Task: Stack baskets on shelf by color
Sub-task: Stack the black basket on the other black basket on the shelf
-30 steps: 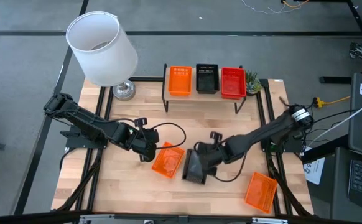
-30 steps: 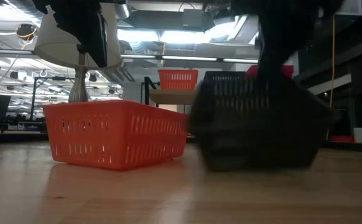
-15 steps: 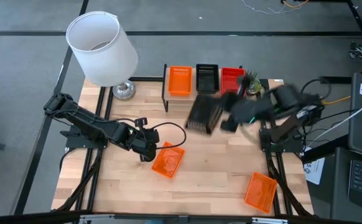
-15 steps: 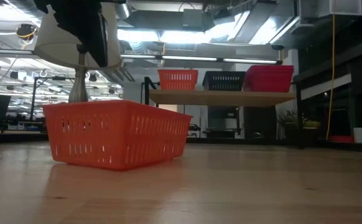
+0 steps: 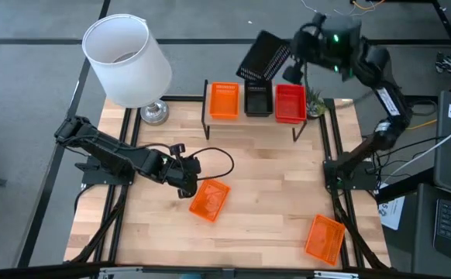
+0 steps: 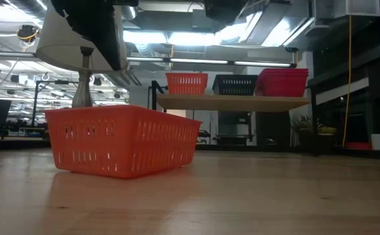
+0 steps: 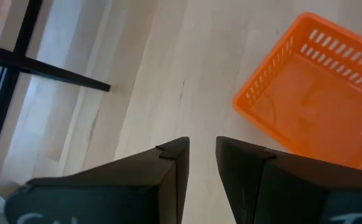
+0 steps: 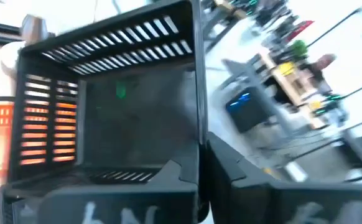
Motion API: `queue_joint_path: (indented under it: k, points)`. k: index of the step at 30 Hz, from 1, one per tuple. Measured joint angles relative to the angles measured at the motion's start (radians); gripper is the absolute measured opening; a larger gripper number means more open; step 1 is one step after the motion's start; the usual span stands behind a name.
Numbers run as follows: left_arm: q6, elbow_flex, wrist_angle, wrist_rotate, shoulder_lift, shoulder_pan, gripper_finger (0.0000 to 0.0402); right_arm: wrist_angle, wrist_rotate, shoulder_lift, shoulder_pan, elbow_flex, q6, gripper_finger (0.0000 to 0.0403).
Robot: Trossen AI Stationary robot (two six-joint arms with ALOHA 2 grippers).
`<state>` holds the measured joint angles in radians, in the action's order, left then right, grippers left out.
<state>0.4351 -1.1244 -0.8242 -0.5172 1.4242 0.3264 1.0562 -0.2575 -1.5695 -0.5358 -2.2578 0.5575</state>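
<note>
- Lamp (image 5: 129, 62): white shade and round metal base, at the surface's far left corner, left of the shelf.
- Left gripper (image 5: 188, 186): low over the surface, in front of the shelf and to its left. Its fingers (image 7: 175, 163) stand a narrow gap apart with nothing between them. It sits just beside the near orange basket's far-left corner.
- Near orange basket (image 5: 209, 199): upright on the surface (image 5: 264, 194), well in front of the shelf's left end and turned at a slant. In the low view it is the big basket (image 6: 121, 140) in the foreground.
- Shelf (image 5: 250, 119): at the far edge of the surface, holding three baskets side by side. From its left end they are orange (image 5: 224, 101), black (image 5: 257, 99) and red (image 5: 290, 102). From the low view each spot looks one basket high.
- Held black basket (image 5: 263, 57): in the air above and beyond the shelf, roughly over its black spot and well clear of it. It is tipped steeply, so its open side shows to the right wrist camera (image 8: 109, 106).
- Right gripper (image 5: 294, 56): raised high behind the shelf, clamped on a wall of the held black basket.
- Far orange basket (image 5: 324, 236): on the surface at its near right corner, well apart from the shelf, lying at a slant.
</note>
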Motion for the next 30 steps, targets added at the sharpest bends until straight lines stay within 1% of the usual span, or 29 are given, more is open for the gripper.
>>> queue_joint_path:
  k: [4,6,11,14,15,19,23,30]
  points:
    - [0.000,0.000,0.005,0.000,0.000,-0.014,0.0073,0.048,0.223,-0.078,-0.152,0.000,-0.030,0.0003]
    - [0.000,0.000,0.006,-0.005,0.000,-0.023,0.0073,0.077,0.295,-0.122,-0.192,0.001,-0.029,0.0003]
    - [0.000,0.000,0.006,-0.023,0.000,-0.043,0.0073,0.145,0.315,-0.215,-0.246,0.001,0.057,0.0003]
    - [0.000,0.000,0.005,-0.024,0.000,-0.054,0.0073,0.167,0.319,-0.240,-0.269,0.002,0.078,0.0003]
    - [0.000,0.000,0.006,-0.024,0.000,-0.057,0.0073,0.167,0.340,-0.241,-0.279,0.002,0.095,0.0003]
    - [0.000,0.000,0.005,-0.024,0.000,-0.067,0.0073,0.203,0.487,-0.241,-0.321,-0.025,0.165,0.0003]
    - [0.000,0.000,0.006,-0.024,0.000,-0.078,0.0073,0.208,0.537,-0.240,-0.371,-0.069,0.129,0.0003]
    - [0.005,0.000,0.006,-0.025,0.000,-0.103,0.0073,0.392,0.598,-0.256,-0.399,-0.077,0.129,0.0003]
